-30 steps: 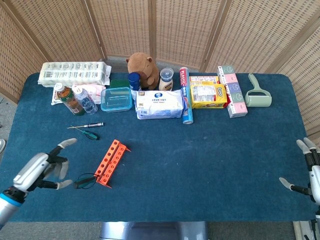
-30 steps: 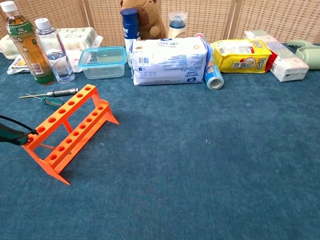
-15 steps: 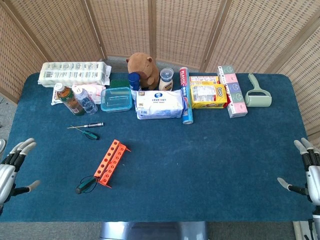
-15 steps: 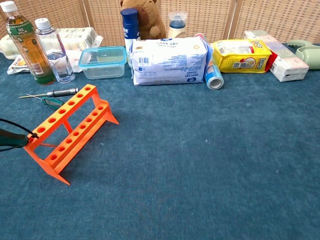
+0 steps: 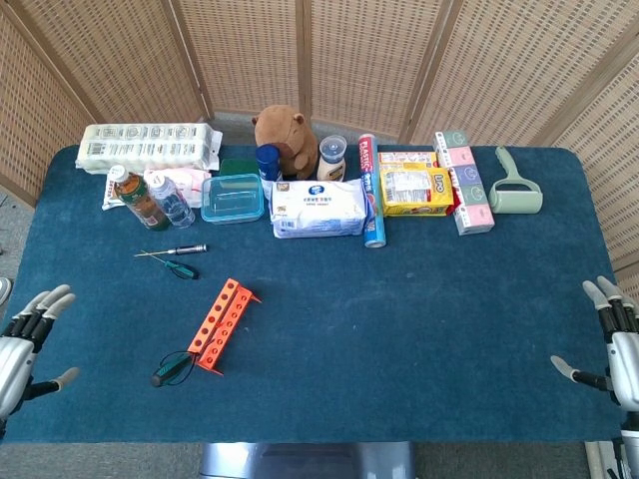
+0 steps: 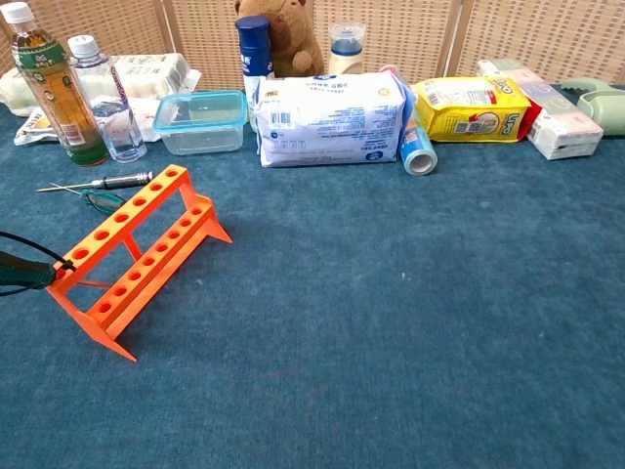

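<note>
Our left hand [image 5: 25, 344] hangs at the table's left edge, fingers spread, holding nothing. Nearest it lies the green-handled tool [image 5: 172, 368], off to its right, touching the orange rack [image 5: 223, 324]. Our right hand [image 5: 614, 349], likewise splayed and empty, sits well apart.

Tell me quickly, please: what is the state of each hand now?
Left hand: open, fingers apart, holding nothing, at the table's left edge.
Right hand: open, fingers apart, holding nothing, at the table's right edge.

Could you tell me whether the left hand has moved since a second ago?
Yes. The left hand has pulled back left, away from the orange rack, to the table's left edge.
</note>
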`<state>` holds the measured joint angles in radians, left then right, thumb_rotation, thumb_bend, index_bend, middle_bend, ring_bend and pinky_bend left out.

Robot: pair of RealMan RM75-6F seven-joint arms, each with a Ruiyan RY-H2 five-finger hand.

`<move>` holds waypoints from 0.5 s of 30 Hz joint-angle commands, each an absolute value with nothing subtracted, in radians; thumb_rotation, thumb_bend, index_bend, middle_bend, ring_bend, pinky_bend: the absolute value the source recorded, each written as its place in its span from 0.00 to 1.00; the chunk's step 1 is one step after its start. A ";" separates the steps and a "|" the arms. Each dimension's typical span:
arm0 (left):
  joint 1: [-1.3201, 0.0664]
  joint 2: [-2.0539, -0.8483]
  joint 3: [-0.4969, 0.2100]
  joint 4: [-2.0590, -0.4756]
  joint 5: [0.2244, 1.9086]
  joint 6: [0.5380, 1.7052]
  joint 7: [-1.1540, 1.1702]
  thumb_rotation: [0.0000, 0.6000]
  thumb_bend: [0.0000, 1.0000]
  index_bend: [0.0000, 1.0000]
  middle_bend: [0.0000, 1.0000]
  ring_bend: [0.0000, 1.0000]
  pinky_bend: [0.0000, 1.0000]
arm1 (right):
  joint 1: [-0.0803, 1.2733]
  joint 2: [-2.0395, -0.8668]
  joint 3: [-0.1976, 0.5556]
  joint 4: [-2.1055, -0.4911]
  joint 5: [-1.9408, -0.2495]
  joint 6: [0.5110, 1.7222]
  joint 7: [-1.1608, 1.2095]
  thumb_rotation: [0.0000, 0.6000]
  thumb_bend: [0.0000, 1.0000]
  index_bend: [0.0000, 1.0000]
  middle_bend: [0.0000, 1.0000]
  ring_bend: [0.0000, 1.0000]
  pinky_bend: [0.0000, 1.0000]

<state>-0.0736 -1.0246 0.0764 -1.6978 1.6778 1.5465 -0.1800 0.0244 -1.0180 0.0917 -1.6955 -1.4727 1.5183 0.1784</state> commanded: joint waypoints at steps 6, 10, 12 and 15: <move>-0.089 -1.082 0.089 -1.685 1.786 1.565 -0.153 1.00 0.08 0.00 0.00 0.00 0.15 | 0.024 -1.013 0.093 -1.692 -1.470 1.515 0.194 1.00 0.08 0.03 0.01 0.00 0.00; -0.109 -1.115 0.094 -1.721 1.835 1.539 -0.084 1.00 0.08 0.00 0.00 0.00 0.15 | 0.025 -1.013 0.093 -1.693 -1.473 1.516 0.192 1.00 0.08 0.03 0.01 0.00 0.00; -0.127 -1.126 0.098 -1.753 1.848 1.498 -0.037 1.00 0.08 0.00 0.00 0.00 0.15 | 0.025 -1.013 0.093 -1.694 -1.472 1.516 0.193 1.00 0.08 0.03 0.01 0.00 0.00; -0.146 -1.146 0.094 -1.797 1.848 1.451 0.030 1.00 0.08 0.00 0.00 0.00 0.15 | 0.023 -1.010 0.094 -1.694 -1.471 1.519 0.201 1.00 0.08 0.03 0.01 0.00 0.00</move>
